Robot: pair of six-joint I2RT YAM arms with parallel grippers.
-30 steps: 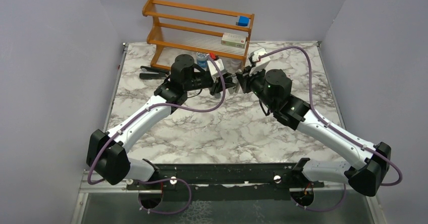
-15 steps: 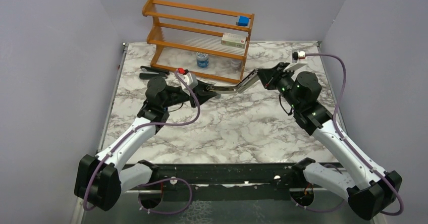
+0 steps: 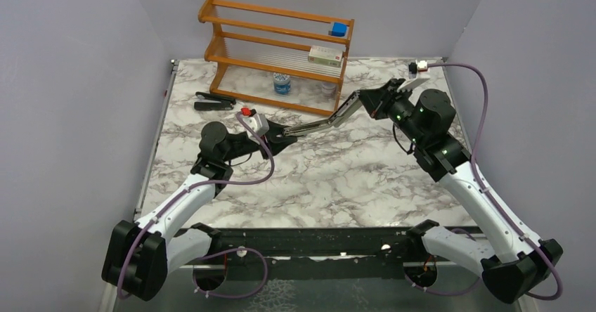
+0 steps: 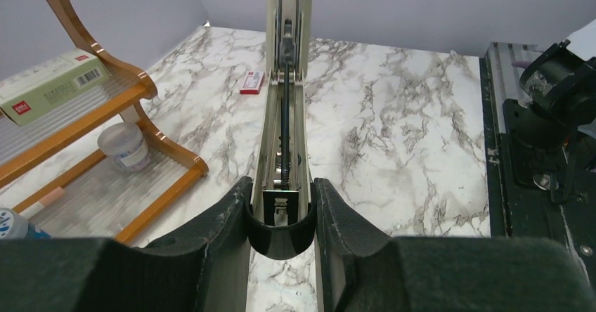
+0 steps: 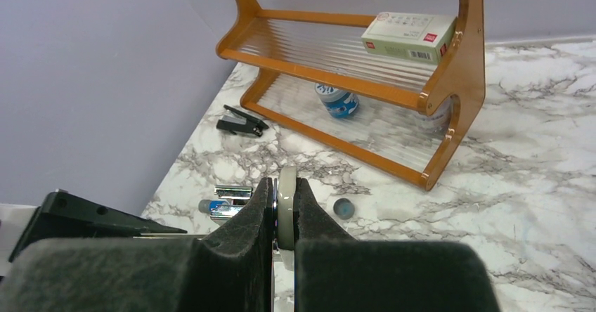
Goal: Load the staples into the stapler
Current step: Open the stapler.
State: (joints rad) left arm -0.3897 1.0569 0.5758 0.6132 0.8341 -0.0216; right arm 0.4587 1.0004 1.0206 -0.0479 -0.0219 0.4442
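The slim black stapler with a silver metal channel (image 3: 325, 120) hangs unfolded over the marble bench (image 3: 337, 178). The left gripper (image 3: 282, 135) pinches its black end, and the right gripper (image 3: 371, 103) clamps the other bar's tip. An orange wooden rack (image 5: 467, 59) stands behind.

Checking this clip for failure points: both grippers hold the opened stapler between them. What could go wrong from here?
1. The left gripper and right gripper are both shut on the stapler, so neither is free for loading. Letting go of one end may let it swing or drop.
2. The right gripper pinches only a thin edge, which could slip.
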